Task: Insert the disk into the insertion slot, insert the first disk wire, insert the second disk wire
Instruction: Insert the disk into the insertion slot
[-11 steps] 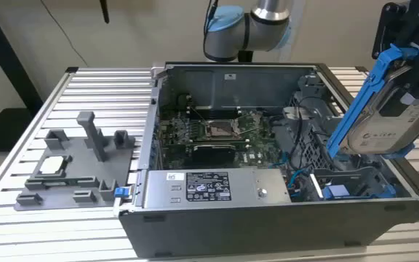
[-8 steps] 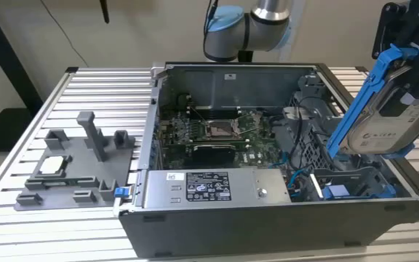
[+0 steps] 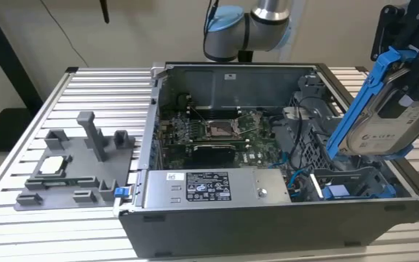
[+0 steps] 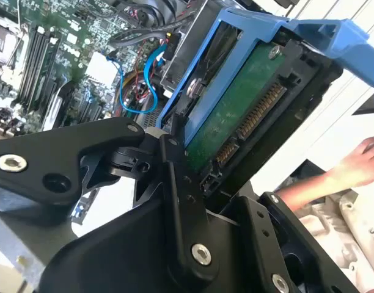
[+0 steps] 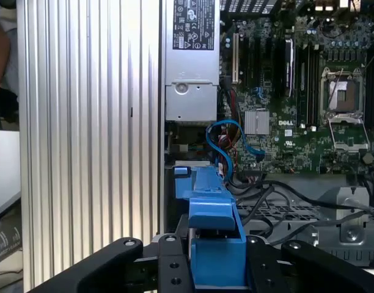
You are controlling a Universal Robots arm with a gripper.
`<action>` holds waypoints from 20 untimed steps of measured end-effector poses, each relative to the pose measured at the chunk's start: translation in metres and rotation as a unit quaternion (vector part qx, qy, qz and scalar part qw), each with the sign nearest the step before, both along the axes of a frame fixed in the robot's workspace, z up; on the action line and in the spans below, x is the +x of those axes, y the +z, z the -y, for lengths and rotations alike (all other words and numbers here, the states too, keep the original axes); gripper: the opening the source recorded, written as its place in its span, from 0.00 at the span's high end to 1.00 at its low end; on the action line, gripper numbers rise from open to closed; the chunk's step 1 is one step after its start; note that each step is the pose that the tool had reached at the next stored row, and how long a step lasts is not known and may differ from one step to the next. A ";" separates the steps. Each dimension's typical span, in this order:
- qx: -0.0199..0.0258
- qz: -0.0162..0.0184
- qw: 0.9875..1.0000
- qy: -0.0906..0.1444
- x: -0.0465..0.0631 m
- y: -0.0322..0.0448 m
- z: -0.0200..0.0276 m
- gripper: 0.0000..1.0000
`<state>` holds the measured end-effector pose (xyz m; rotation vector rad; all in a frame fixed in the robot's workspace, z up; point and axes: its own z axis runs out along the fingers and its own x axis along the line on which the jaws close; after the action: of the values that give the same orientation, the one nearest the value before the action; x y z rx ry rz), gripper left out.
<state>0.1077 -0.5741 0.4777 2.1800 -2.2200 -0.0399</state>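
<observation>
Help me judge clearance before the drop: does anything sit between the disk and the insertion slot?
Nothing visible does. The disk, tilted in the claw, hangs over the insertion slot; the blue wires lie beside it, toward the exterior view's left.

The disk sits in smooth blue plastic; the table is ribbed metal.

blue-framed disk tilted, raised above insertion slot
</observation>
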 end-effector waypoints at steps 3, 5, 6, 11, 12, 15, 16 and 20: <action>0.000 0.000 1.000 0.000 0.000 -0.0017 0.0000 1.00; 0.000 0.000 1.000 0.000 0.000 -0.0031 0.0000 1.00; 0.000 0.000 1.000 0.000 0.000 -0.0040 0.0000 1.00; 0.003 0.000 1.000 0.000 0.000 -0.0095 0.0000 1.00; 0.004 0.000 1.000 0.000 0.000 -0.0106 0.0000 1.00; 0.005 0.000 1.000 0.000 0.000 -0.0138 0.0000 1.00; 0.005 0.000 1.000 0.000 0.000 -0.0148 0.0000 1.00; 0.006 0.000 1.000 0.000 0.001 -0.0185 0.0000 1.00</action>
<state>0.1085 -0.5741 0.4592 2.1863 -2.2258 -0.0540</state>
